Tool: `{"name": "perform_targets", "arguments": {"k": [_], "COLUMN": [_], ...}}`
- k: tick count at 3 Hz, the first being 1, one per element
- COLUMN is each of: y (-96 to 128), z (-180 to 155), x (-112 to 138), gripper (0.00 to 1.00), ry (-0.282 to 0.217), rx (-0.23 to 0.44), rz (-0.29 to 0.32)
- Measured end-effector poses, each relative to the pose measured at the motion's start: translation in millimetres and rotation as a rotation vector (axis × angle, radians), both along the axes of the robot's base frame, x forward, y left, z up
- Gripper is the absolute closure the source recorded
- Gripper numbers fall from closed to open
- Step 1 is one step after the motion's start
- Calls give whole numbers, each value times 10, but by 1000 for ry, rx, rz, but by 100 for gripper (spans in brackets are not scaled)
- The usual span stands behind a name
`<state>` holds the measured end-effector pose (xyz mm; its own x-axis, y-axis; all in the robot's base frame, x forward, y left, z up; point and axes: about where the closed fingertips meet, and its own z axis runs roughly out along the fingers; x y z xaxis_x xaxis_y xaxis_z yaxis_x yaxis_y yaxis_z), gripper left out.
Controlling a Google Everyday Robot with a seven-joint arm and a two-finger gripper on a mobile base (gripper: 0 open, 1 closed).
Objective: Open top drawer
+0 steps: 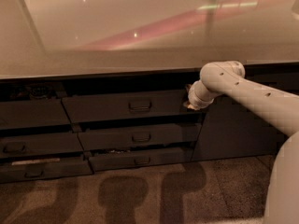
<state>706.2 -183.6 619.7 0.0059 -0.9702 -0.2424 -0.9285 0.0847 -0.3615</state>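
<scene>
The top drawer (117,106) is a wide dark grey front just under the countertop, with a small rectangular pull handle (139,106) at its middle. It stands slightly out from the cabinet, with a dark gap above it. My gripper (188,100) sits at the drawer's upper right corner, at the end of the white arm (243,90) that reaches in from the right. The gripper's tip is largely hidden behind the wrist.
Two narrower drawers (140,137) (140,160) sit below the top one. More drawers (32,143) fill the left stack. A plain dark cabinet panel (238,129) is on the right. A glossy beige countertop (140,36) overhangs everything. Speckled floor (140,195) lies in front.
</scene>
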Motion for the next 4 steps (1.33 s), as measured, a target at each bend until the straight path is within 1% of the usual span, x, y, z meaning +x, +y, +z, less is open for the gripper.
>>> {"name": "perform_targets", "arguments": {"k": [3,4], "y": [-7,-2], "z": [187,152], "x": [25,-51], "gripper": [100,100], "ry": [0,1], "rx": [0,1], "rz": [0,7]}}
